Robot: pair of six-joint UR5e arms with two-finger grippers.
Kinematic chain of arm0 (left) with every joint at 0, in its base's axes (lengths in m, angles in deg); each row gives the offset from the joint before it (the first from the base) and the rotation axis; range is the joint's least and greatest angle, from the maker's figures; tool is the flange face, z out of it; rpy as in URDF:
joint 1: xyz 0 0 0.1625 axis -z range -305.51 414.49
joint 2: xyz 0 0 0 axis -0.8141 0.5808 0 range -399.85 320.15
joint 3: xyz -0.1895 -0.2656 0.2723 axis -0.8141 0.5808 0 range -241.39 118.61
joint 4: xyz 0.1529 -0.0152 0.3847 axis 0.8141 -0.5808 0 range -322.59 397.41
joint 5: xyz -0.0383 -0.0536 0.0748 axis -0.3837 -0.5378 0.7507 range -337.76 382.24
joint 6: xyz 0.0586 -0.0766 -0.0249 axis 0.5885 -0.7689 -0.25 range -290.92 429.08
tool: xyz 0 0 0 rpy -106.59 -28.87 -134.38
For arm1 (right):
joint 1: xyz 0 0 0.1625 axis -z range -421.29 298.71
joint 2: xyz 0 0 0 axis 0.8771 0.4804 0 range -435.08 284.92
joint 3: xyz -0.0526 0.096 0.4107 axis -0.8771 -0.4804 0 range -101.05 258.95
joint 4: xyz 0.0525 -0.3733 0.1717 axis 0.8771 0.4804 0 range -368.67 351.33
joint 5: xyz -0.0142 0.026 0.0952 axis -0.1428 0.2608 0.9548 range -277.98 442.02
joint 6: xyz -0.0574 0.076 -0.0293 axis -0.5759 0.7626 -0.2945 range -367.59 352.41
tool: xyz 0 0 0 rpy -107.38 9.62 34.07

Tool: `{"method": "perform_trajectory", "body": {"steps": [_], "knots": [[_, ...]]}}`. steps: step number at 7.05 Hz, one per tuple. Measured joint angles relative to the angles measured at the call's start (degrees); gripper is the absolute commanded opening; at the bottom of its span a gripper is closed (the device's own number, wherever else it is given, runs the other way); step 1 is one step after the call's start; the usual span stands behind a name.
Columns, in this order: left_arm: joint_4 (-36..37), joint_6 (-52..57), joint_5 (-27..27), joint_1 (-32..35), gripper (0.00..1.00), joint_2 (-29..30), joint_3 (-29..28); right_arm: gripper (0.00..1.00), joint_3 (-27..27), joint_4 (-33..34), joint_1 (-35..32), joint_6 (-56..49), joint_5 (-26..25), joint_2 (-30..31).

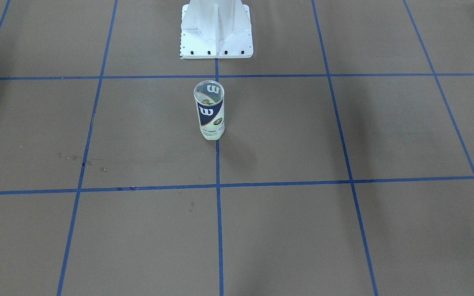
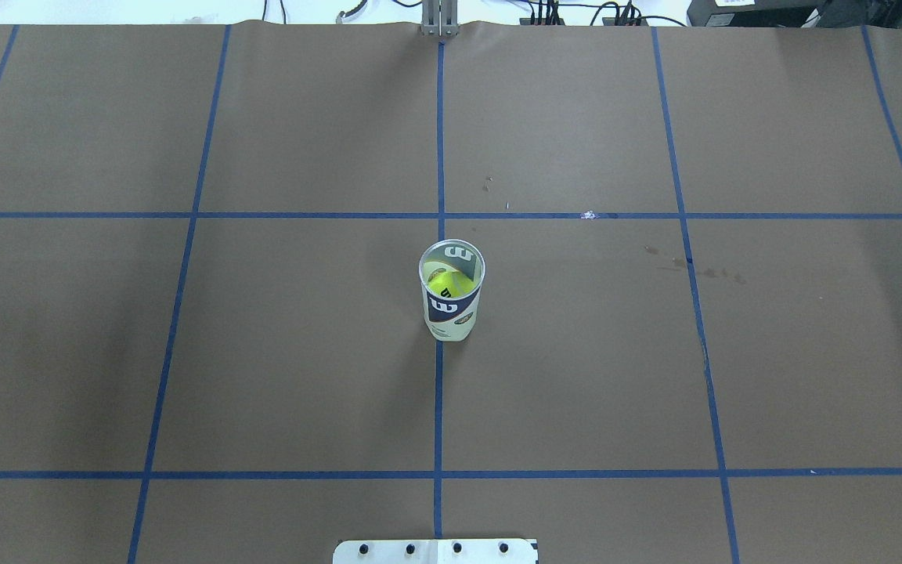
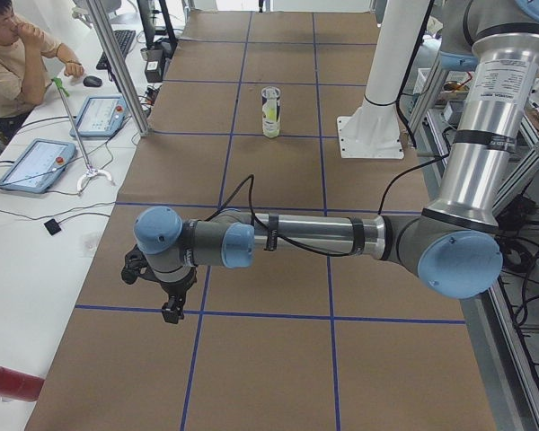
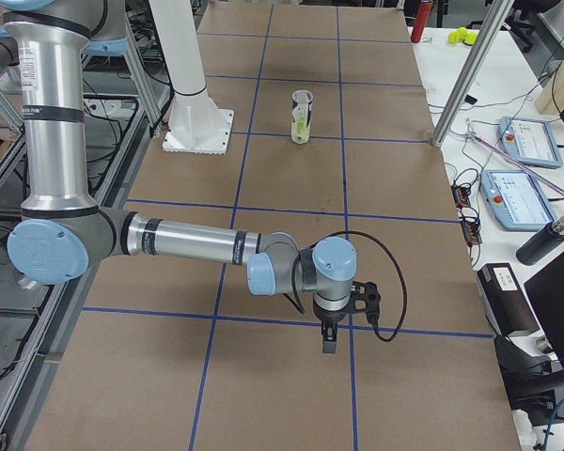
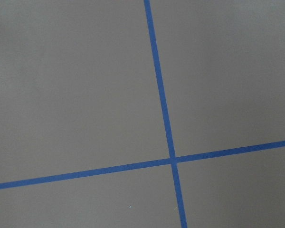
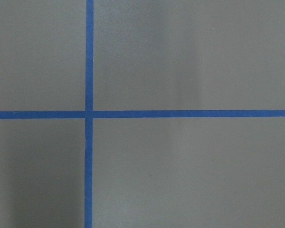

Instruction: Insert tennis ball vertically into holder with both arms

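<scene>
The holder (image 2: 452, 291), a clear Wilson can with a navy-and-white label, stands upright at the table's middle on a blue tape line. It also shows in the front view (image 1: 210, 110) and both side views (image 3: 270, 111) (image 4: 302, 116). A yellow-green tennis ball (image 2: 449, 282) sits inside it. My left gripper (image 3: 169, 302) hangs over the table's left end, far from the can. My right gripper (image 4: 330, 335) hangs over the right end, also far away. They show only in the side views, so I cannot tell if they are open or shut. Both wrist views show only brown paper and tape.
The white metal robot base (image 1: 216, 31) stands behind the can. An operator (image 3: 13, 54) sits at a side desk with tablets (image 3: 36, 164). A red cylinder (image 3: 9, 381) lies beyond the table's left end. A dark bottle (image 4: 541, 241) stands on the right-hand desk.
</scene>
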Motion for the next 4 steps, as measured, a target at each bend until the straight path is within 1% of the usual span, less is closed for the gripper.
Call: {"method": "perform_trajectory", "body": {"steps": [4], "knots": [[0.0,0.2,-0.3,0.5,1.0,-2.8,0.9,1.0,0.3,1.1,0.0,-0.1,2.9,-0.7]]}}
